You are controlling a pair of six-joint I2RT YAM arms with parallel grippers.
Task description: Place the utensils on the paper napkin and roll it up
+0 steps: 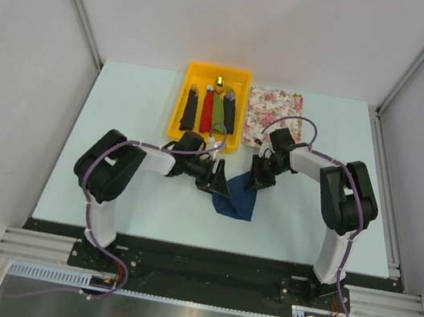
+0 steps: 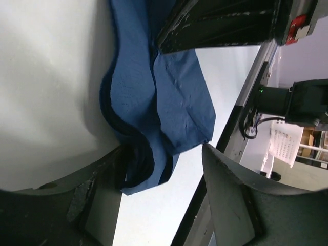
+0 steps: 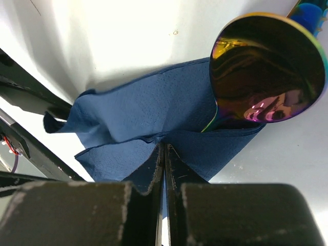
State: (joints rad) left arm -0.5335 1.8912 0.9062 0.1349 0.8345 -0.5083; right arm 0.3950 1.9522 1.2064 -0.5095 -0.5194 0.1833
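While the crumpled navy-blue paper napkin (image 1: 239, 200) is lying mid-frame on the pale bench (image 1: 125, 95), rolling is looking barely begun. The right gripper (image 3: 164, 154) jaws are pinching a fold beside the iridescent metal spoon (image 3: 269, 66), and the left gripper (image 2: 164, 159) jaws are standing apart around a corner. Above, the yellow plastic tray (image 1: 177, 112) and floral mat (image 1: 281, 109) are sitting clear.

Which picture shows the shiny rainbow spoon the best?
The right wrist view: the iridescent metal spoon shows its oval bowl big in the upper right corner, against the dark navy-blue paper napkin. The left wrist view shows the napkin but no spoon, and in the top view the spoon cannot be made out.
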